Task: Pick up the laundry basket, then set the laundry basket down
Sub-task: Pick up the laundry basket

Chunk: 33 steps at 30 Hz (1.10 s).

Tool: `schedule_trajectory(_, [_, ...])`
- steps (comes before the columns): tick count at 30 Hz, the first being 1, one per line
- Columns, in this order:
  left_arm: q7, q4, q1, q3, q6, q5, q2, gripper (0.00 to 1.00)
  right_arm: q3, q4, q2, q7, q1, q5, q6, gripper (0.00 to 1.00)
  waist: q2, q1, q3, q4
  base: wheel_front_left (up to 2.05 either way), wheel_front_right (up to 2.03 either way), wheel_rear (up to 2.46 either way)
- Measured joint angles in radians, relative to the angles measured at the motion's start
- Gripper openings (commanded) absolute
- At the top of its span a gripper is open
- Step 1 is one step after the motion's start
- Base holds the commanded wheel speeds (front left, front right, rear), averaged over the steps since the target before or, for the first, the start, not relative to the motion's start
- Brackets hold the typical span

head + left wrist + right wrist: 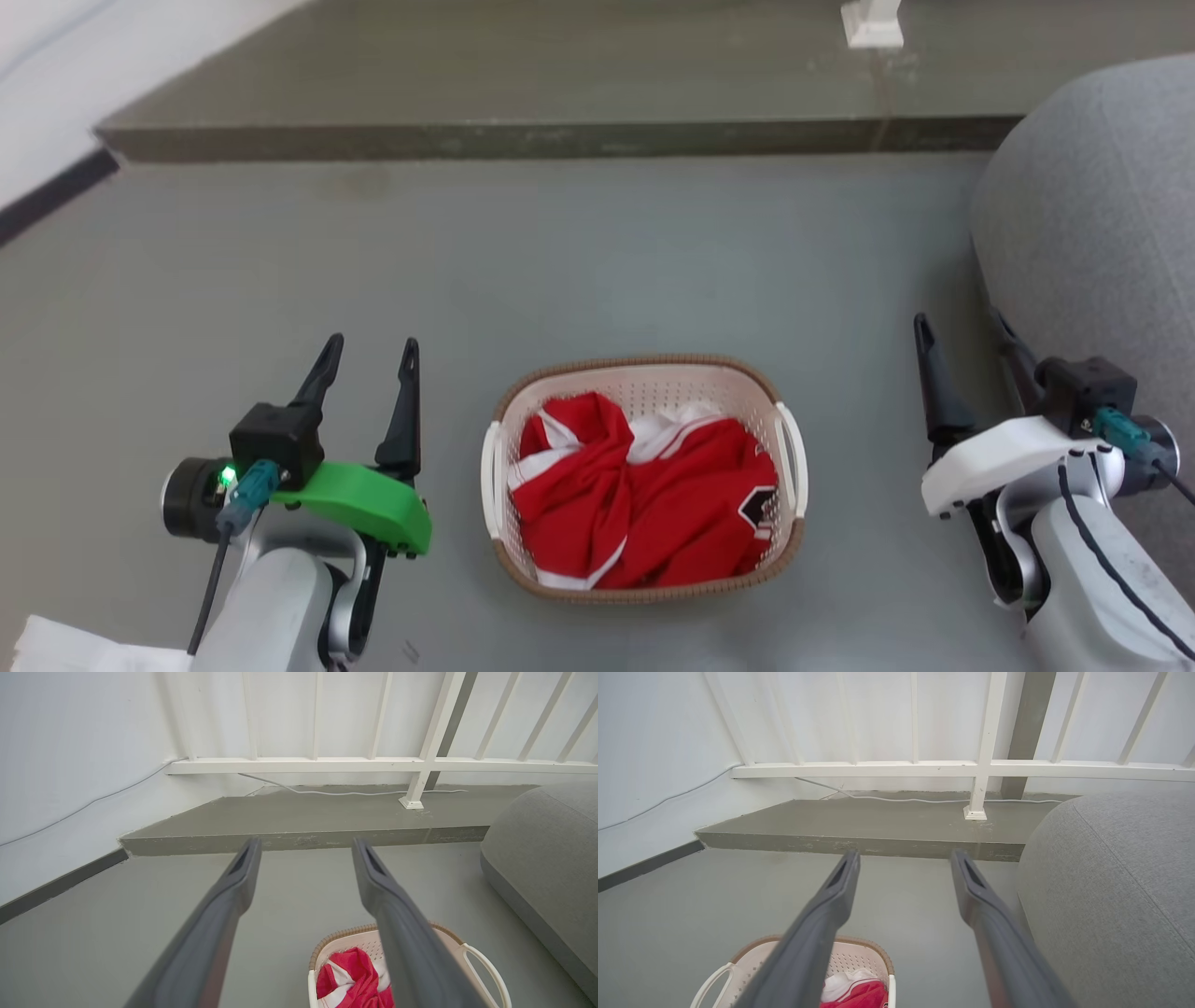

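Head view: laundry basket [644, 362] sits on the floor [597, 261] at lower centre, holding a red garment [644, 504].
Both released and empty, the left pincer [372, 343] and right pincer [961, 320] flank it, apart from its handles.

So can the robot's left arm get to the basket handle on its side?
Probably yes. The left gripper is open beside the laundry basket, and only bare floor lies between it and the near white handle.

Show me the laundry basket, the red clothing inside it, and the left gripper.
laundry basket [644, 360], head view, far brown rim.
red clothing [653, 504], head view, middle of the pile.
left gripper [372, 343], head view, between its fingertips.
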Motion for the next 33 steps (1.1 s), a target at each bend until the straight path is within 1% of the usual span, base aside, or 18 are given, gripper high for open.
schedule_trajectory(8, [0.004, 0.000, -0.030, 0.000, -0.006, -0.019, -0.027, 1.00, -0.008, -0.004, -0.001, 0.000, -0.046, 0.000, 0.001, 1.00, 0.0000, 0.0000, 0.104, -0.004, 0.00, 0.00, 0.00])
schedule_trajectory(13, [0.009, 0.021, -0.069, 0.000, -0.012, -0.020, -0.029, 1.00, -0.006, 0.000, 0.000, 0.000, -0.080, 0.000, 0.008, 1.00, 0.0000, 0.0000, 0.173, -0.006, 0.00, 0.00, 0.00])
schedule_trajectory(22, [0.030, 0.086, -0.157, -0.009, -0.046, -0.027, -0.035, 1.00, 0.008, 0.038, 0.010, 0.000, -0.153, 0.000, 0.019, 1.00, 0.0000, 0.0000, 0.301, -0.007, 0.00, 0.00, 0.00])
schedule_trajectory(23, [0.031, 0.095, -0.168, -0.010, -0.047, -0.027, -0.036, 1.00, 0.010, 0.042, 0.010, 0.000, -0.164, 0.000, 0.026, 1.00, 0.0000, 0.0001, 0.315, -0.007, 0.00, 0.00, 0.00])
schedule_trajectory(26, [0.048, 0.126, -0.204, -0.010, -0.065, -0.042, -0.046, 1.00, 0.019, 0.056, 0.012, 0.001, -0.199, -0.002, 0.027, 1.00, 0.0000, 0.0001, 0.358, -0.007, 0.00, 0.00, 0.00])
schedule_trajectory(28, [0.058, 0.143, -0.230, -0.012, -0.076, -0.046, -0.052, 1.00, 0.022, 0.065, 0.013, 0.002, -0.222, -0.009, 0.035, 1.00, 0.0000, 0.0001, 0.387, -0.007, 0.00, 0.00, 0.00])
schedule_trajectory(33, [0.082, 0.191, -0.313, -0.018, -0.101, -0.066, -0.054, 1.00, 0.031, 0.090, 0.023, 0.004, -0.280, -0.014, 0.035, 1.00, 0.0000, 0.0001, 0.459, -0.008, 0.00, 0.00, 0.00])
